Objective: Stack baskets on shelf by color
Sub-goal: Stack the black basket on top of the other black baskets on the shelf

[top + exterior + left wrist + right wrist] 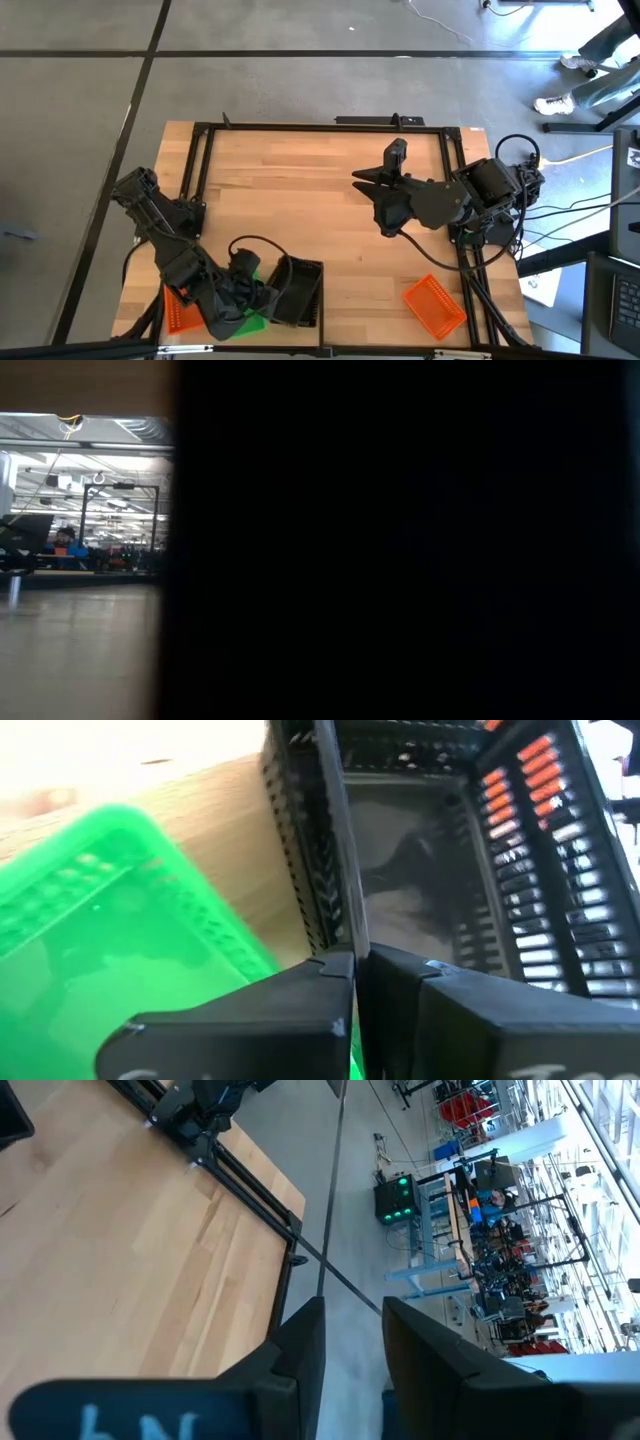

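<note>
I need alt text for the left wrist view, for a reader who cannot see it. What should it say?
The left pincer is closed on the thin wall of a black basket, whose far side shows orange through its slots. A green basket sits beside it on the wooden table.

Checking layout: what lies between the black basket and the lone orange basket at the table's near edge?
Only bare tabletop between black basket and orange basket, in the high view.

low view: dark blank surface (400,540) blocks most of frame | high view lower left: green basket (250,322) mostly under left arm
</note>
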Robot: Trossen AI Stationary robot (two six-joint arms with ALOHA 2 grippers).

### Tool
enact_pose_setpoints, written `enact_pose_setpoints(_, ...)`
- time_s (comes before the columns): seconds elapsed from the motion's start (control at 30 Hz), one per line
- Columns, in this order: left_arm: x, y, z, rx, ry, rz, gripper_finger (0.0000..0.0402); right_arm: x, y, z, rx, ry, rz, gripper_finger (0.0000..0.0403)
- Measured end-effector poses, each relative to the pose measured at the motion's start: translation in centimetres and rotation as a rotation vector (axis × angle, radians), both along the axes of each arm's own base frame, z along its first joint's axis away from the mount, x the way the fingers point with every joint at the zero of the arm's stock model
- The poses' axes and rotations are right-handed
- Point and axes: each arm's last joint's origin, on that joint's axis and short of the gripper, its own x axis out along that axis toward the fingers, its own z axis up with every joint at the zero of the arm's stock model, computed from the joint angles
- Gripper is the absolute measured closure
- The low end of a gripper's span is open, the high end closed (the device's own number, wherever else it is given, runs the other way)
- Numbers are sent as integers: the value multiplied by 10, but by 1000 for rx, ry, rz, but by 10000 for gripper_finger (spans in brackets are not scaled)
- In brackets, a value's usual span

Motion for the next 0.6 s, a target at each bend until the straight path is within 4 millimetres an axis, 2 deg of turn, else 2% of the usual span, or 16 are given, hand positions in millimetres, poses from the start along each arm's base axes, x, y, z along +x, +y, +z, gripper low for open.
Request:
enact_pose_setpoints(0.33,12,9,1,10,9,-80,358,0,0,0,0,0,0,298)
enact_pose_setpoints(0.6,15,11,1,-25,35,-98,357,0,0,0,0,0,0,298)
